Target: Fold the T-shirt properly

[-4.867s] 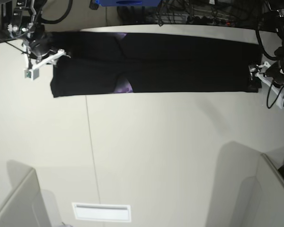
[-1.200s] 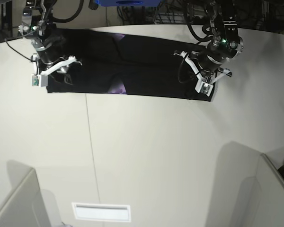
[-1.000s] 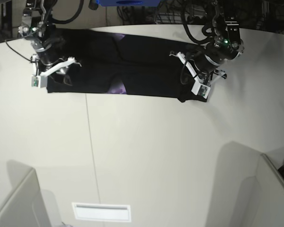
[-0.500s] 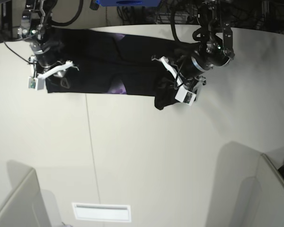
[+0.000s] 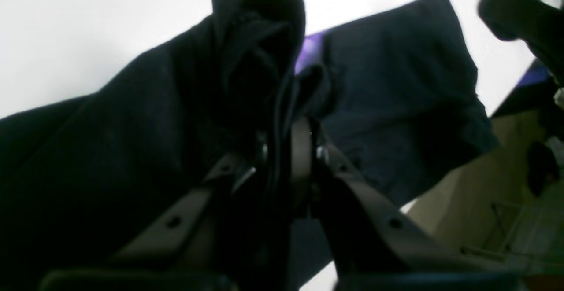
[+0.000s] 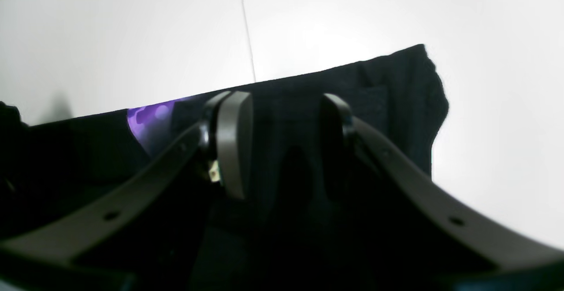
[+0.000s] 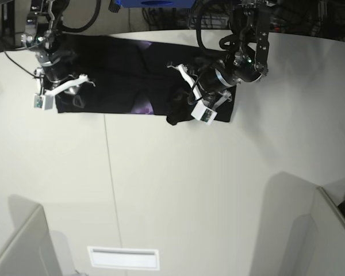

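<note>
The black T-shirt (image 7: pixel 112 75) lies as a long folded strip at the far side of the white table (image 7: pixel 178 190), with a patch of purple print (image 7: pixel 141 107) showing at its near edge. My left gripper (image 7: pixel 181 109) is shut on the shirt's right end and holds that bunched end above the strip's middle. In the left wrist view the fingers (image 5: pixel 301 150) pinch black cloth (image 5: pixel 260 31). My right gripper (image 7: pixel 68 86) hovers part open over the shirt's left end; in the right wrist view its fingers (image 6: pixel 233 141) stand apart over the cloth (image 6: pixel 396 88).
A seam (image 7: pixel 110 172) runs down the table. Cables and a blue box (image 7: pixel 155 3) sit behind the far edge. Grey panels stand at the near left (image 7: pixel 23 247) and near right (image 7: pixel 328 230) corners. A white label (image 7: pixel 123 257) lies near the front.
My left gripper has carried the shirt's right end leftward over the strip, from the right end to near its middle. My right gripper has stayed at the left end.
</note>
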Robot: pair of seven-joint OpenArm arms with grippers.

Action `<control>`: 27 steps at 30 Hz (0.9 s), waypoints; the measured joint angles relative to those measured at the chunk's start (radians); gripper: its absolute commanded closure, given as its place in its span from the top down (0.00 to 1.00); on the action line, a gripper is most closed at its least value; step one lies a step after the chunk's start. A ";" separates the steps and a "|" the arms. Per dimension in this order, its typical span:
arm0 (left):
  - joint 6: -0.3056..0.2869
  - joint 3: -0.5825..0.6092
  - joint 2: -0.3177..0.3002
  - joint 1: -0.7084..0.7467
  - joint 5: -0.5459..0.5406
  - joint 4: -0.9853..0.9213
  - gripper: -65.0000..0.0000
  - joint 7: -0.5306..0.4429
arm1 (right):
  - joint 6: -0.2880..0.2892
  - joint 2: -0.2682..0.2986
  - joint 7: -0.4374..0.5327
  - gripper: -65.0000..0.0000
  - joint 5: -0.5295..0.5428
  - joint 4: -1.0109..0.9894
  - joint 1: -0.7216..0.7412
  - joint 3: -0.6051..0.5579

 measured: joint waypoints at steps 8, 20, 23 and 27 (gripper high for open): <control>0.001 0.017 -0.026 0.002 0.010 0.000 0.00 0.000 | 0.000 0.000 0.000 0.36 0.000 0.000 0.000 0.000; 0.051 0.085 -0.051 0.009 0.006 -0.005 0.00 -0.001 | 0.000 -0.003 0.000 0.36 0.000 0.000 0.000 0.000; 0.053 0.085 -0.051 0.005 0.005 -0.032 0.00 -0.002 | 0.000 -0.003 0.000 0.36 0.000 0.000 0.000 0.000; 0.053 0.085 -0.050 0.005 0.005 -0.056 0.00 -0.001 | 0.000 -0.003 0.000 0.36 0.000 0.000 0.000 0.000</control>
